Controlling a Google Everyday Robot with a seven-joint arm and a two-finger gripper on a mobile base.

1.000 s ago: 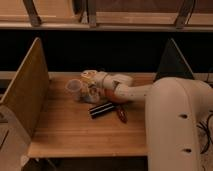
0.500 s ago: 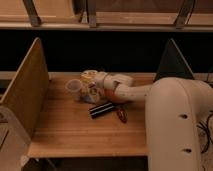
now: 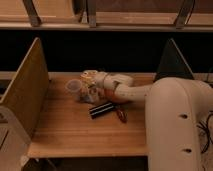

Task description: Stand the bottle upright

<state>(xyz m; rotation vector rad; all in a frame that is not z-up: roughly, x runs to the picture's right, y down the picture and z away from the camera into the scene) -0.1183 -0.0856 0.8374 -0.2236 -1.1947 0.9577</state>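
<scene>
My gripper [image 3: 90,84] is at the back middle of the wooden table [image 3: 70,130], at the end of the white arm [image 3: 127,90] that reaches in from the right. A small cream-white bottle [image 3: 86,95] with dark print is right under and against the gripper, partly hidden by it. I cannot tell whether it lies flat or is tilted. A translucent whitish cup [image 3: 73,87] is just left of the gripper, touching or nearly touching it. A black bar with pale stripes [image 3: 101,109] lies on the table in front of the gripper.
A small red object [image 3: 120,115] lies right of the black bar. Slanted wooden side panels stand at the left [image 3: 25,90] and right [image 3: 171,62] of the table. My large white body [image 3: 175,127] fills the right foreground. A dark gap runs behind the table.
</scene>
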